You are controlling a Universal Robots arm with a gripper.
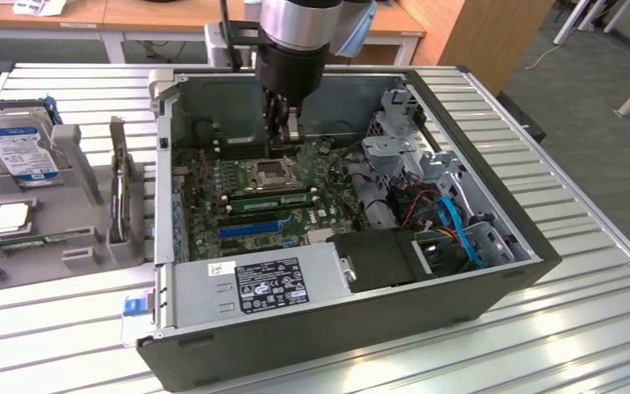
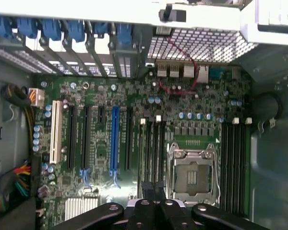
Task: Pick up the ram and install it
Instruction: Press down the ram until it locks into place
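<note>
Scene: an open computer case (image 1: 293, 328) is lying on its side on a slatted table (image 1: 577, 345), with the motherboard (image 2: 134, 100) facing up.
Landmark: the square processor socket (image 2: 192, 178) near the middle of the board is serving as the reference for every place below.
Tool: the tool (image 1: 286, 135) is hanging inside the case just behind the socket in the exterior view, its fingers pressed together; in the wrist view its dark links (image 2: 156, 211) are sitting right beside the socket.
Held: nothing green is showing between the fingertips, so I cannot tell that they are pinching anything.
Ram: a long green stick (image 1: 275, 200) is lying in a memory slot just in front of the socket in the exterior view, which looks like the ram already seated.
Slots: black memory slots (image 2: 152, 143) are running along one flank of the socket, and a second bank (image 2: 234, 158) along the other flank.
Aside: a grey parts holder (image 1: 42, 222) with a hard drive (image 1: 14, 148) is standing well apart from the socket, outside the case on the exterior view's left.
Stage: judging from this, the stick is sitting in place and the tool is moving slowly over the board.
Doing it well: seating calls for even downward pressure along the stick's whole length, straight into the slot, with the end latches catching.
</note>
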